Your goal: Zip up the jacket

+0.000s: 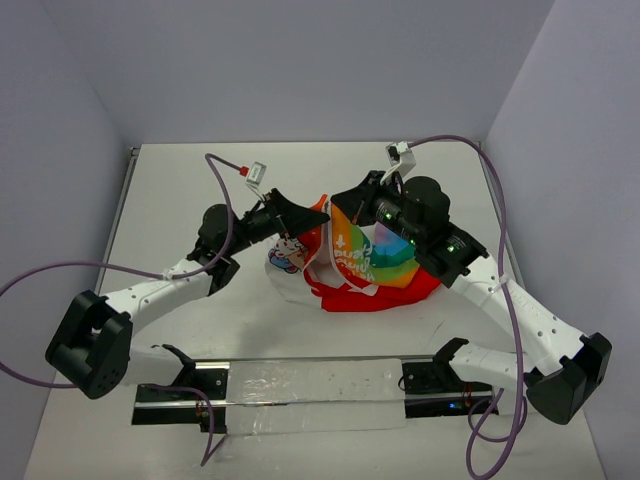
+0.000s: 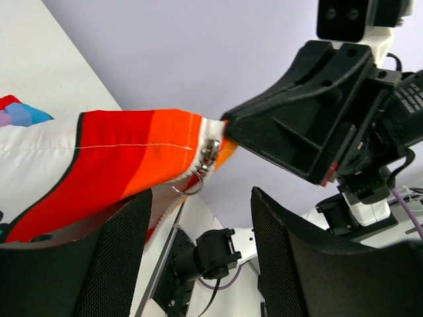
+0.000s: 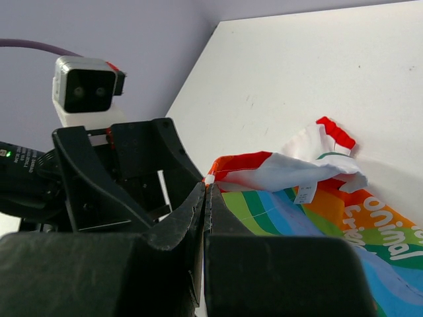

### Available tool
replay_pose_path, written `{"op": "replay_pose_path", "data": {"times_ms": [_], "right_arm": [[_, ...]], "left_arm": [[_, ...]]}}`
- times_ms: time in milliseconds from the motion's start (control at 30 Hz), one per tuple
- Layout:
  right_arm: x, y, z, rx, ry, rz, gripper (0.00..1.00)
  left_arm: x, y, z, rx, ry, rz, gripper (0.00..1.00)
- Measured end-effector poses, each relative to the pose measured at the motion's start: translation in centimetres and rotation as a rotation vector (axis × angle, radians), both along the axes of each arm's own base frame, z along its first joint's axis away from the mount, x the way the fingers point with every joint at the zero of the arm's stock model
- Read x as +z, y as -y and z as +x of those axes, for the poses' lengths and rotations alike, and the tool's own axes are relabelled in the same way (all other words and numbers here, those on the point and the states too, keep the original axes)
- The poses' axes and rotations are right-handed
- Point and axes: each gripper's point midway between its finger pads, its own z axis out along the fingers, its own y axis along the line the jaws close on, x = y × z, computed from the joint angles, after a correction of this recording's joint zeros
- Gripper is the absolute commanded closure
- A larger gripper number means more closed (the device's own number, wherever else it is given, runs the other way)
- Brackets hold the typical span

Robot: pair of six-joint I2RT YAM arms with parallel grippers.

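Table: a white matte table is filling the floor of the enclosure; in the right wrist view it is showing a few faint specks
Walls: pale lavender-grey walls are closing the table in at the back and on both sides
Near edge: a clear strip is lying across the front between black brackets, between the two arm bases
Cables: purple cables are looping out from both arms; one is arching over the back of the table
Jacket: the jacket is lying bunched near the middle of the table, showing rainbow stripes, red and white; one orange-red corner is being held up off the table between the two arms
Zipper: a metal slider is sitting at that raised corner; its ring pull is dangling below it
Right gripper: the right gripper is pressing its fingers together on the jacket's edge, just beside the slider
Left gripper: the left gripper is holding its meshed pads apart; the ring pull is hanging in the gap; whether the fabric is touching the nearer pad, I cannot tell
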Motion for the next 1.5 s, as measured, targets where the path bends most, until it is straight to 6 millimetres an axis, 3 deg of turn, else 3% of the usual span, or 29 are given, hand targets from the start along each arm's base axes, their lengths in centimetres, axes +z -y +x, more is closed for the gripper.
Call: {"op": "replay_pose_path", "data": {"times_ms": [433,600,767,1033,1200,1367,1433,1500], "right_arm": [[0.1,0.1,0.1,-0.004,-0.003,0.006,1.00],[0.3,0.3,0.0,-0.008,0.001,0.011,1.00],[0.9,0.7,-0.1,-0.014,0.011,0.022,1.00],[1.0,0.9,-0.1,-0.013,0.013,0.025,1.00],[0.9,0.8,-0.2,-0.005,0.011,0.025,1.00],[0.9,0.8,-0.2,0.000,0.009,0.025,1.00],[0.9,0.8,-0.2,0.000,0.008,0.026,1.00],[0.9,0.7,-0.2,0.003,0.007,0.027,1.00]], "left_arm": [[0.7,0.8,0.7,-0.018,0.015,-0.029,0.33],[1.8,0.6,0.5,-0.027,0.037,-0.070,0.35],[2.6,0.5,0.2,-0.047,0.048,-0.111,0.40],[1.9,0.4,-0.2,-0.061,0.028,-0.113,0.50],[1.8,0.4,-0.2,-0.061,0.025,-0.113,0.62],[1.8,0.4,-0.2,-0.061,0.026,-0.113,0.81],[1.8,0.4,-0.2,-0.061,0.024,-0.113,0.96],[1.8,0.4,-0.2,-0.061,0.024,-0.112,1.00]]}}
